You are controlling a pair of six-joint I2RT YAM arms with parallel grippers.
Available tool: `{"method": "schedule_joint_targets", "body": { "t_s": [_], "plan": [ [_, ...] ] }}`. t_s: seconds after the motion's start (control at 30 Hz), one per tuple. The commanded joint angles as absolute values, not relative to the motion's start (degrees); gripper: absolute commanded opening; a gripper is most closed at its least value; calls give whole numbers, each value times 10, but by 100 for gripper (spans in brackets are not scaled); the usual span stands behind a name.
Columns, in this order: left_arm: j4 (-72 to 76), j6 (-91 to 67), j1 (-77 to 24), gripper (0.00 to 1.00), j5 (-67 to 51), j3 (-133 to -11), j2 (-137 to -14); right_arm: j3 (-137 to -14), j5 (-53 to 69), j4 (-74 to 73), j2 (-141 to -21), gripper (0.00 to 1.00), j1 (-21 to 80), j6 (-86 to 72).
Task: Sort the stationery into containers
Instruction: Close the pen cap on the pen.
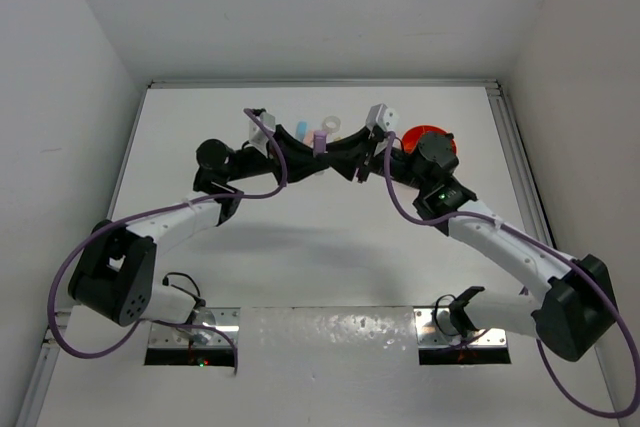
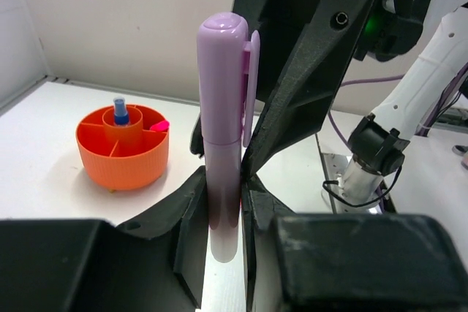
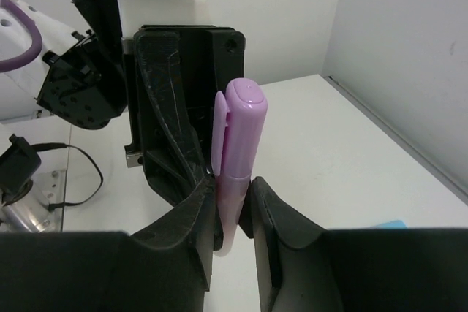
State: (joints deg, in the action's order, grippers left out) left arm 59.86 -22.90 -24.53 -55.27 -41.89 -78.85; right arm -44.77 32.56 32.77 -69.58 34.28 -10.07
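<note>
The left gripper (image 2: 223, 213) and right gripper (image 3: 232, 206) were black, with thick curved fingers (image 3: 183, 231). Behind them, the white arm shells (image 1: 505, 247) had chunky black joints (image 1: 115, 277) and looping purple cables (image 3: 29, 34). A tiny green light (image 2: 373, 23) glowed behind the right one.

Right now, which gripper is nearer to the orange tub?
Right. The right gripper reaches in from the side of the orange tub, its wrist overlapping the tub in the top view. The left gripper holds the same lilac marker from the far side.

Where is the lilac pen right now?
From above, the lilac pen is held upright between the left gripper and right gripper, toward the far wall, left of the orange tub.
</note>
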Motion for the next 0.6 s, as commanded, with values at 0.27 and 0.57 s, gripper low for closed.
{"method": "schedule_joint_targets", "body": {
  "t_s": [0.27,0.57],
  "plan": [
    [865,-238,-243,0,-511,-468,-717,-504,345,24,-684,36,340,-42],
    [865,-241,-243,0,-508,-467,-722,-548,340,-43,-616,47,330,-19]
  ]
}}
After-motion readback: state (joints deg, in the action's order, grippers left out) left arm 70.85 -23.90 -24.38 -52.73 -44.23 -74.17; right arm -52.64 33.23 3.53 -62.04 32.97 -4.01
